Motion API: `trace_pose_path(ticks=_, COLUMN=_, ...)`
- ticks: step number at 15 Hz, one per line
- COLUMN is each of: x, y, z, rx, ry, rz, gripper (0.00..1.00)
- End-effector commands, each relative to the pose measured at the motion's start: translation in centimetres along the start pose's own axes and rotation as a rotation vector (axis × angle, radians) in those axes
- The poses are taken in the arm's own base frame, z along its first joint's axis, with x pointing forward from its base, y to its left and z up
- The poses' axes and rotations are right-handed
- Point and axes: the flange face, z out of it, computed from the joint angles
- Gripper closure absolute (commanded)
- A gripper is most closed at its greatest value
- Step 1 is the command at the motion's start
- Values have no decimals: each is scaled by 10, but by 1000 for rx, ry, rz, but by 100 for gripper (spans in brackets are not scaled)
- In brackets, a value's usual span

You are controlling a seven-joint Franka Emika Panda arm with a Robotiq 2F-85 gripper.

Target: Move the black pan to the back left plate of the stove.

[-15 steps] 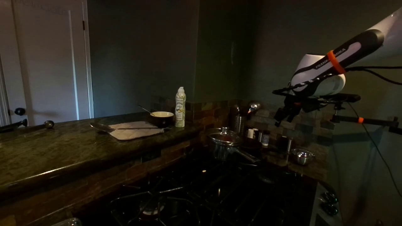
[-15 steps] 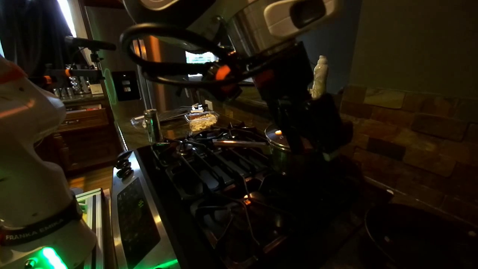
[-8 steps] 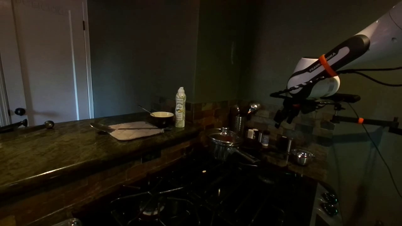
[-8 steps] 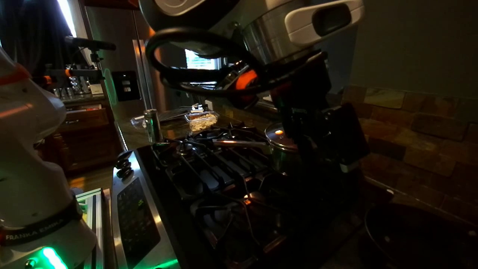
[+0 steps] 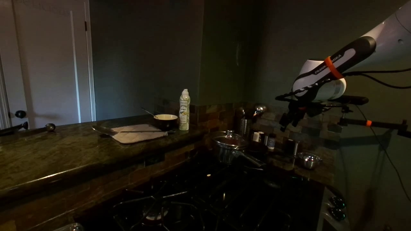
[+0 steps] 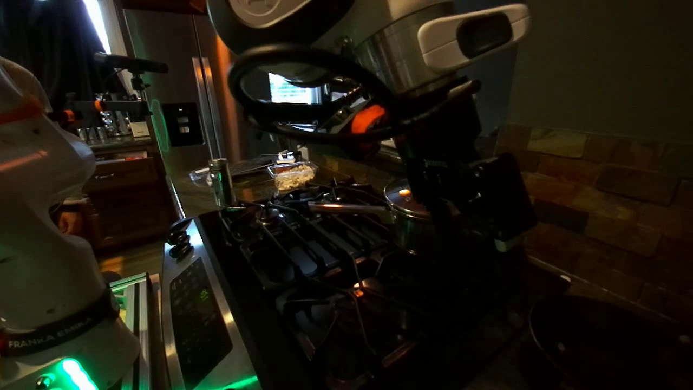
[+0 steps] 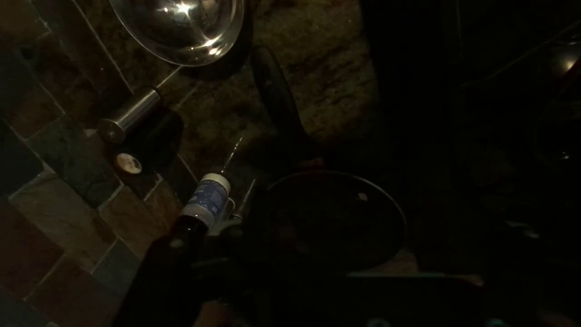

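The black pan [image 7: 327,222] lies below my wrist camera on the counter, its handle [image 7: 279,95] pointing up and left in the wrist view. It also shows very dark at the lower right in an exterior view [image 6: 606,341]. My gripper [image 5: 289,125] hangs in the air, its two fingers apart with nothing visible between them. In the wrist view the fingers are mostly lost in shadow. The stove [image 6: 319,260] has black grates; a burner [image 5: 154,212] lies on the side away from the lidded pot. Contact between gripper and pan is not visible.
A lidded silver pot [image 5: 229,149] stands on the stove, its handle sticking out. A metal bowl [image 7: 181,27], a steel cylinder [image 7: 136,109] and a blue-labelled bottle [image 7: 206,197] stand near the pan by the tiled wall [image 7: 59,218]. A raised counter [image 5: 64,154] holds a spray bottle [image 5: 184,110].
The arm and gripper have moved right and slightly down in an exterior view, mostly in the first half second. The fingers stay apart. The pan, pot and stove have not moved.
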Motion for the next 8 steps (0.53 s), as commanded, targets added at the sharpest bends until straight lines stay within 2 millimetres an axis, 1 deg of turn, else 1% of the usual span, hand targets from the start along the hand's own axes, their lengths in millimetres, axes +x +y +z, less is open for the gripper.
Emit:
trace_pose_path(ticks=1, x=24, y=-13, z=30, rx=39, ry=-20, rz=-89, gripper=0)
trace_pose_path(ticks=2, x=34, y=-22, z=43, rx=62, ry=-27, rz=-115, gripper=0)
trace_pose_path(ticks=4, x=51, y=-31, z=69, rx=78, ry=-45, rz=-160, gripper=0)
trace_pose_path(ticks=6, x=66, y=-28, z=94, rx=103, ry=-80, rz=-201, gripper=0)
trace_pose_path(ticks=8, x=77, y=-14, z=122, rx=104, ry=-92, rz=-235, gripper=0)
